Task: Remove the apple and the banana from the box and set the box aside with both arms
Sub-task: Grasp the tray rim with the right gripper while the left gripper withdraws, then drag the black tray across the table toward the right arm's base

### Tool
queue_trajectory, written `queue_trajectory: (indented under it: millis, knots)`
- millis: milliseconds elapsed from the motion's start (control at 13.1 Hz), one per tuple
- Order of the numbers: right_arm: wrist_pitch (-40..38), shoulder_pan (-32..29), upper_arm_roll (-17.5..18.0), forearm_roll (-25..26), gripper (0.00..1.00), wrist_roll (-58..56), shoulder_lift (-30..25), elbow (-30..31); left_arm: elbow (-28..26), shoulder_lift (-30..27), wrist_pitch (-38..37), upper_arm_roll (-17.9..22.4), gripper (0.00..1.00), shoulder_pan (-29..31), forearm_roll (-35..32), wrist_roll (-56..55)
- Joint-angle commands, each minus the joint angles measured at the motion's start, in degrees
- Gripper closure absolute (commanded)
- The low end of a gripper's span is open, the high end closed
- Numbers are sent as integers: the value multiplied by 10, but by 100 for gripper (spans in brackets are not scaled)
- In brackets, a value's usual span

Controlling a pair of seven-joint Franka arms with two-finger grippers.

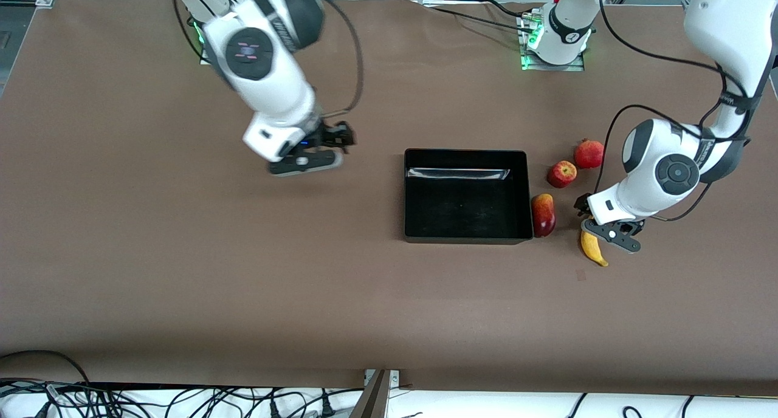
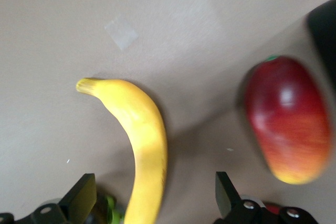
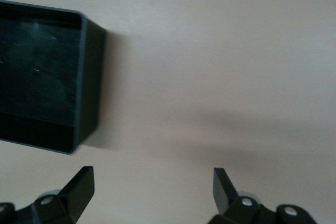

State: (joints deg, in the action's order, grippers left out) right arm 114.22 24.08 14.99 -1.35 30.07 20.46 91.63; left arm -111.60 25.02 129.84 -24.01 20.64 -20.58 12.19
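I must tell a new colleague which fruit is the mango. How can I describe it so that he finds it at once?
Find the black box in the middle of the table. The mango lies right against its wall toward the left arm's end. Unlike the round red apple and pomegranate farther from the front camera, it is oval, red fading to yellow.

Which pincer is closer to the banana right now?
Left. The left pincer hangs open right over the banana, its fingers astride it, beside the mango. The right pincer is open over bare table, off past the box toward the right arm's end.
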Motion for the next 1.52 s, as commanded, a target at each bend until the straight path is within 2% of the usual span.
queue_trajectory:
  millis: [0,228,381,457,609,685,761,838,990,1066,1142,1218,1294,1447]
  knots:
    - [37,56,-18,15,0,59,75,-63,80,-39,-161,-39,0,4,47,-14]
    - [90,126,-48,57,0,138,131,-74,213,-40,-345,-49,0,-2,126,-39]
    - [129,171,-71,80,0,199,166,-80,284,-46,-447,-60,0,-2,129,-99]
    - [139,185,-77,80,0,211,184,-88,309,-50,-474,-62,0,-2,130,-126]
    - [144,219,-111,80,0,216,221,-118,342,-65,-505,-67,0,-2,128,-139]
    - [150,228,-119,80,0,216,237,-131,335,-89,-501,-59,0,-2,139,-130]
    - [161,228,-119,79,2,216,249,-135,334,-102,-500,-30,0,-11,163,-133]
    - [175,229,-120,79,13,215,258,-134,324,-126,-488,23,0,-49,179,-136]
    - [199,236,-120,81,48,214,275,-134,245,-186,-423,148,0,-167,181,-139]
    - [206,236,-122,81,66,209,280,-134,194,-222,-367,174,0,-189,182,-139]
    - [207,236,-122,81,89,206,282,-134,148,-249,-308,180,0,-192,182,-139]
    - [207,235,-123,80,100,193,282,-134,111,-275,-273,198,0,-208,184,-140]
    - [204,236,-123,80,100,187,281,-134,91,-297,-273,222,0,-234,185,-146]
    - [200,227,-124,79,100,181,271,-135,72,-314,-280,229,0,-237,191,-155]
